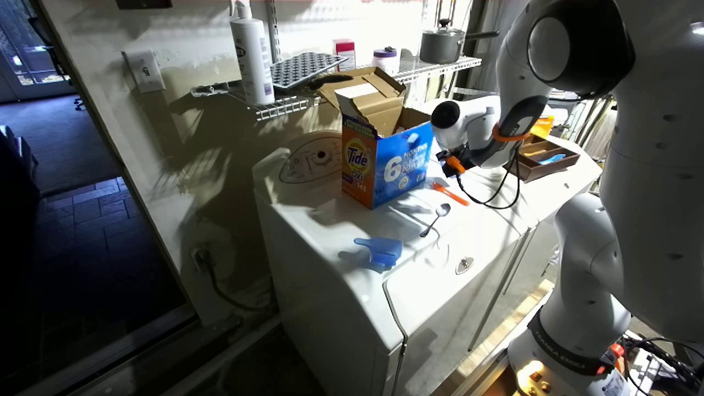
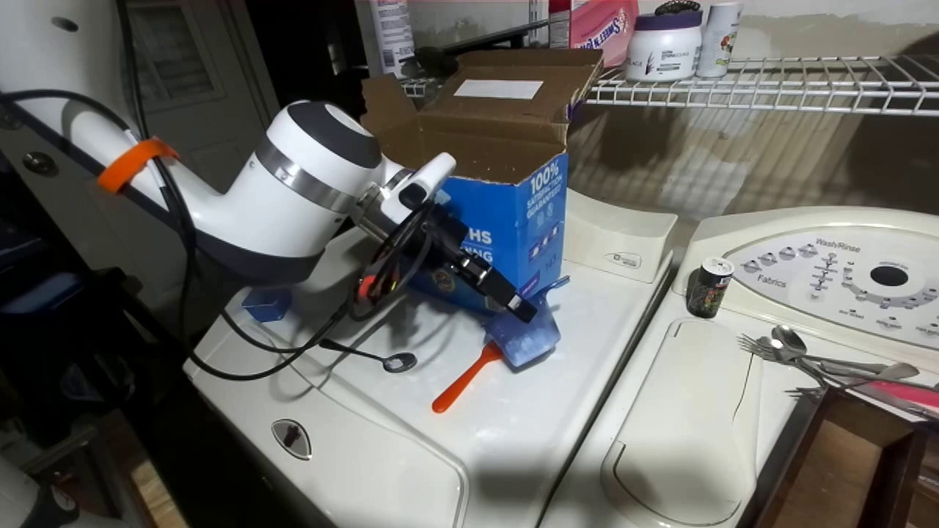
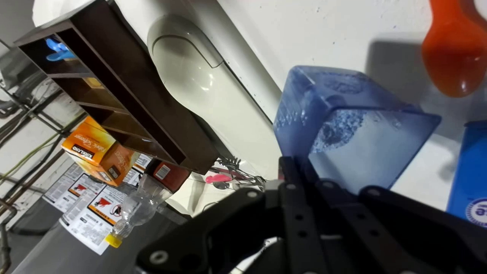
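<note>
White machine top (image 2: 513, 418) lies below the fingers (image 3: 291, 198) — drawn together, apparently pinching the scoop (image 3: 338, 82) by an edge at their tips; whether wall or handle cannot be told. Slight purchase noted: any twist could pivot the scoop and spill its powder (image 3: 336, 128). Box (image 2: 506, 198) crowds one side of the fingers — knock risk. Spoon (image 2: 467, 379) lies near, ahead of the fingers; wider room runs toward the gap (image 2: 608, 389) between machines.

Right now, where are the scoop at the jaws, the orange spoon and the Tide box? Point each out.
Scoop (image 3: 361, 142) at the jaws: in the wrist view, inside its cup.
Orange spoon (image 2: 461, 383): in an exterior view, on its handle.
Tide box (image 1: 391, 165): in an exterior view, on its blue side.
</note>
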You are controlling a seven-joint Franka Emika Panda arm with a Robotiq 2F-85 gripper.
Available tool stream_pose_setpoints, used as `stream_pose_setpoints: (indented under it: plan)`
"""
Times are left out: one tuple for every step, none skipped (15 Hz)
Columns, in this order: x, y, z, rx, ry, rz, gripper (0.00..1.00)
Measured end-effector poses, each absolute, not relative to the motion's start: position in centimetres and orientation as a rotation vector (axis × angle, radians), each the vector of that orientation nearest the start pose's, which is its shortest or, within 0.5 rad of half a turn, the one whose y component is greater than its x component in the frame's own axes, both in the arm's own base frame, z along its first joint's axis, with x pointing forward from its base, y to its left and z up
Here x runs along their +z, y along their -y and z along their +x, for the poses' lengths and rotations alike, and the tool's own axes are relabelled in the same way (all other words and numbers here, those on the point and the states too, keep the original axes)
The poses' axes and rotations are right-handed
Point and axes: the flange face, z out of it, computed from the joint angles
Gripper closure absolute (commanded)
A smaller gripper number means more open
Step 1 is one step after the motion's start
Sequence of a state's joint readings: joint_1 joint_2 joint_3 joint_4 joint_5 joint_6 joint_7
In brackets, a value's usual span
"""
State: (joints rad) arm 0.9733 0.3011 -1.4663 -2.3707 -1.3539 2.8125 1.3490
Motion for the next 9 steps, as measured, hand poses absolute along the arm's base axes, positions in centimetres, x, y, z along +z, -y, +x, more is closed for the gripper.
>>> stream_pose_setpoints:
  plan:
    - [31.4,19.7,46.9,0.639,0.560,2.247,0.99]
    - [31.4,19.5,47.0,0.640,0.542,2.241,0.99]
    - [31.4,19.3,47.0,0.645,0.524,2.229,0.99]
    - [31.4,19.2,47.1,0.651,0.507,2.213,0.99]
    - [31.3,19.1,47.1,0.657,0.493,2.197,0.99]
    - [31.3,18.9,47.1,0.662,0.478,2.178,0.99]
    - [31.2,18.8,47.1,0.666,0.468,2.161,0.99]
    - [31.1,18.7,47.1,0.669,0.460,2.142,0.99]
    - [31.0,18.7,47.1,0.664,0.444,2.106,0.99]
